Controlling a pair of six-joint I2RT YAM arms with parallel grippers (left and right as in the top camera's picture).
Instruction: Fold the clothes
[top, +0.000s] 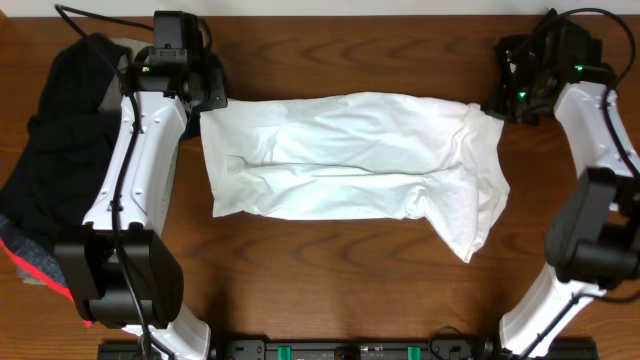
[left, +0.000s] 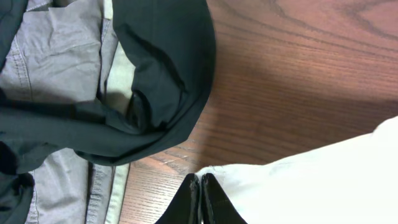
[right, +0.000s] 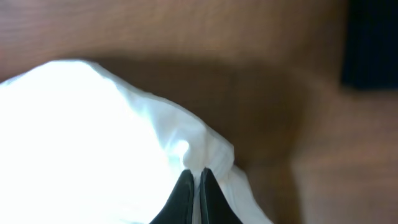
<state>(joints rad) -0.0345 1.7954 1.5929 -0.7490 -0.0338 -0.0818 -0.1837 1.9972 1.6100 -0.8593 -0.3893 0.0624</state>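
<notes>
A white garment (top: 350, 150) lies spread across the middle of the wooden table (top: 330, 280) as a long wrinkled band, with a flap hanging down at its right end. My left gripper (top: 203, 108) is at its far left corner. In the left wrist view the jaws (left: 200, 179) are shut, with the corner of the white cloth (left: 311, 180) at their tips. My right gripper (top: 497, 108) is at the far right corner. In the right wrist view its jaws (right: 194, 174) are shut on a bunched fold of the white cloth (right: 81, 137).
A pile of dark clothes (top: 60, 130) lies at the table's left edge, with a red-trimmed piece (top: 40, 265) at its front. In the left wrist view a dark garment (left: 161, 56) lies over a grey one (left: 56, 50), close to the white corner.
</notes>
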